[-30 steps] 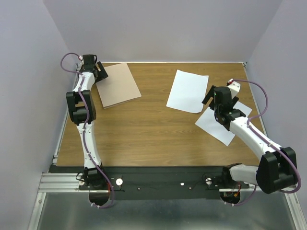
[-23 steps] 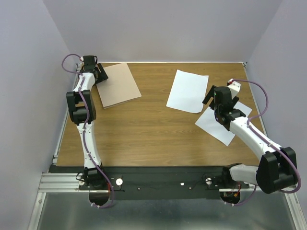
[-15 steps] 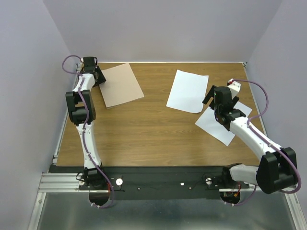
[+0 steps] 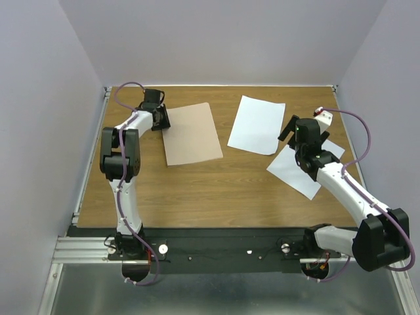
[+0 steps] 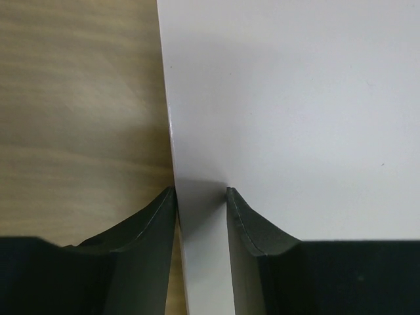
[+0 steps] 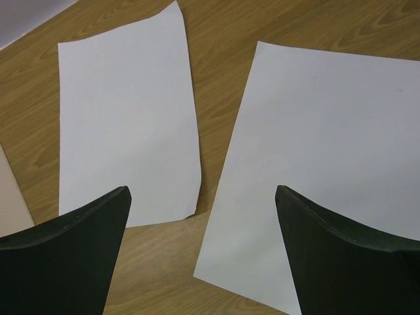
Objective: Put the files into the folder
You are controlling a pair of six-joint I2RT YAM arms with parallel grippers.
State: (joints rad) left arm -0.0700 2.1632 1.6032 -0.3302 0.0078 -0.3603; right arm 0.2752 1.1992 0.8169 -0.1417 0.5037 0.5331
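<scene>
My left gripper is pinched shut on the thin, flat, pinkish-tan folder. It holds the folder near the far end of its left edge. In my left wrist view that edge runs right between my two black fingers. The folder lies flat on the brown wooden table, turned a little.

To the right of the folder, with a strip of bare wood between, lies one plain white paper sheet. The other plain white paper sheet lies further right of the folder and closer to me. The two sheets are very near each other but do not touch.

My right gripper is well away from the folder, on its right. Its fingers are spread wide and hold nothing. It hangs over the spot where the two sheets come close.
</scene>
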